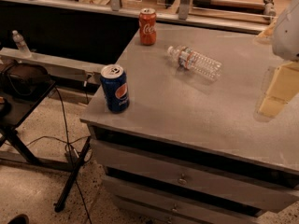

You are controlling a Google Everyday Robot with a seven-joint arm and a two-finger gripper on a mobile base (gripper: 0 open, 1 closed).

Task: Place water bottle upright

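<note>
So the water bottle point(195, 62) lies on its side mid-tabletop point(187, 111), cap toward the Coca-Cola can point(147, 26); end effector point(275, 90) hangs well off to its right, spread wide.

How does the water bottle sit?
Tipped: the water bottle lies flat on the countertop. The gripper is at the right edge, apart.

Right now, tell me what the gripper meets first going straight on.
Probably the countertop beneath the gripper at the right edge; the water bottle lies off that line. Depth is unclear.
</note>
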